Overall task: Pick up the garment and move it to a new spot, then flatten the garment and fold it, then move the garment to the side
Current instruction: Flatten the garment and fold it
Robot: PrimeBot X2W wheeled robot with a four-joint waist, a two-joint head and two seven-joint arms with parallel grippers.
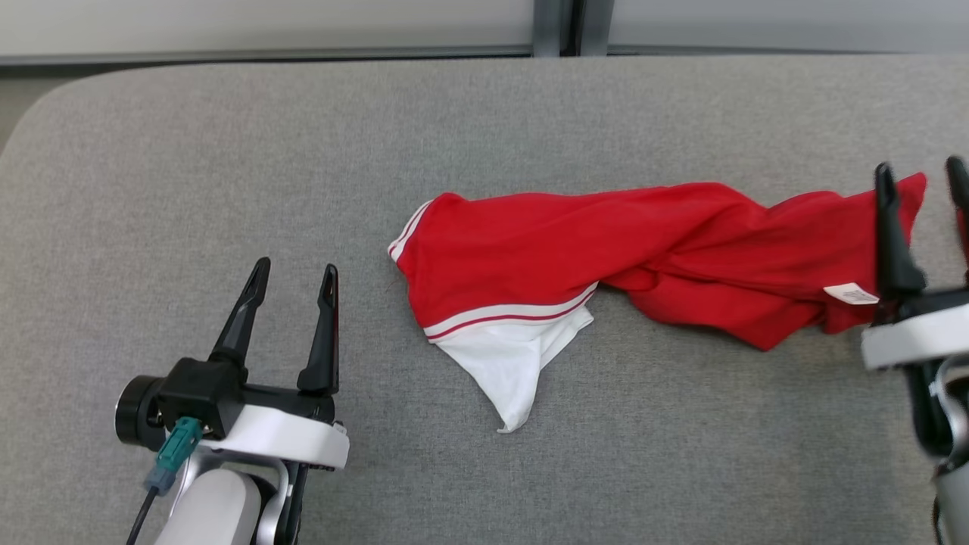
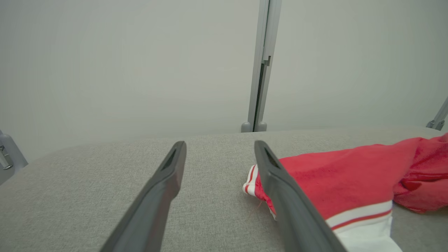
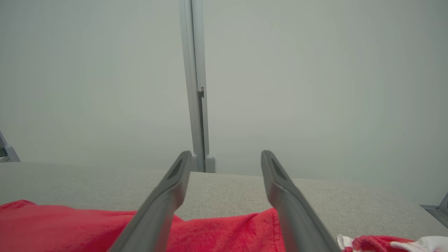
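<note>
Over the table's (image 1: 189, 151) near left part, the left gripper (image 1: 295, 266) hangs with its fingers spread wide, holding nothing. At the table's right side, the right gripper (image 1: 920, 175) is also wide open above one end of the red and white garment (image 1: 545, 250), gripping none of it. The garment lies crumpled from the table's middle to its right. A pale wall (image 1: 303, 23) stands beyond the table's far edge.
</note>
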